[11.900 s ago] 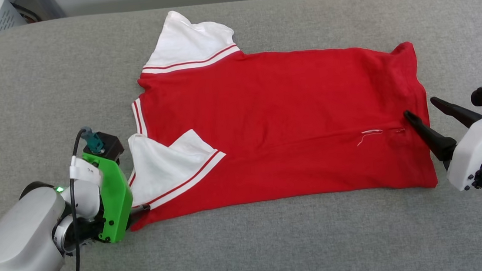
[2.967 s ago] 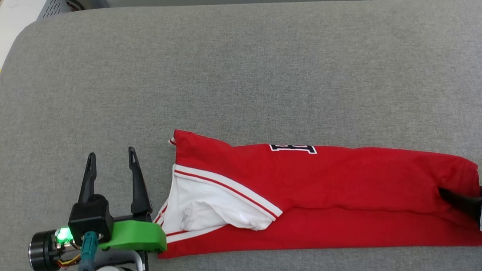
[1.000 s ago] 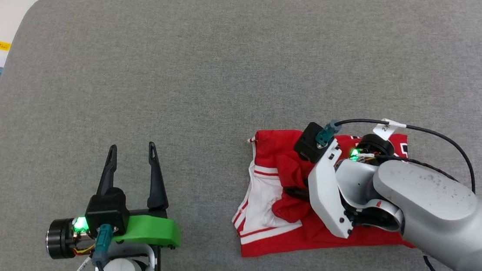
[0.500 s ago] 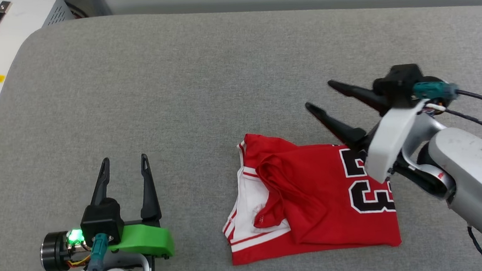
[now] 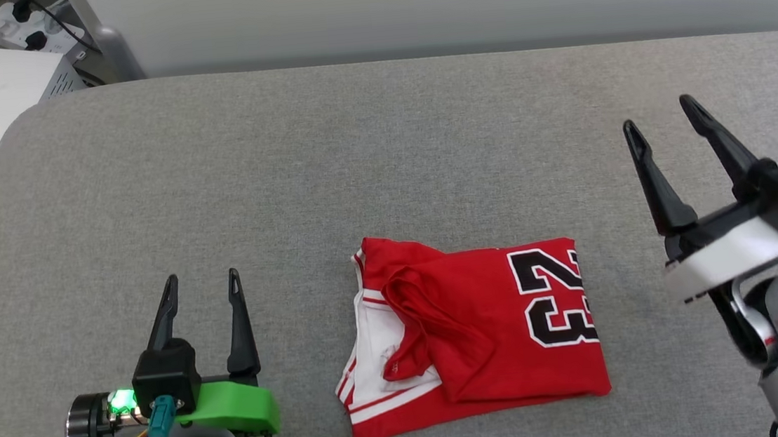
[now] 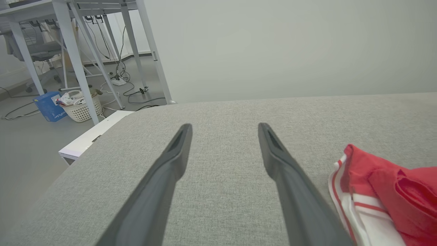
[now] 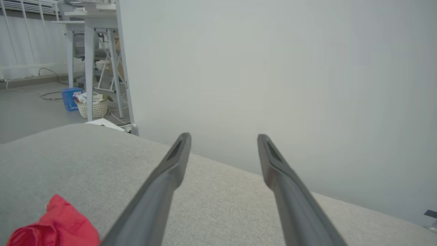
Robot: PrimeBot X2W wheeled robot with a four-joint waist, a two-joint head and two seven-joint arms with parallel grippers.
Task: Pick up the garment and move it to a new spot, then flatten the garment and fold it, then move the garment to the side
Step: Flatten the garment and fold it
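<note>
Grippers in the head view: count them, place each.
2. The left gripper open, left of the folded garment; the right gripper open, to its right. Neither touches it.

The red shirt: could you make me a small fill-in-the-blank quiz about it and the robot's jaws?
1. The garment bears the black number ____.
2. Its tucked sleeve is coloured ____.
3. Both pairs of jaws stand ____, holding nothing.
4. The garment rests on a padded surface coloured ____.
Missing words: 23; white; open; grey.
</note>
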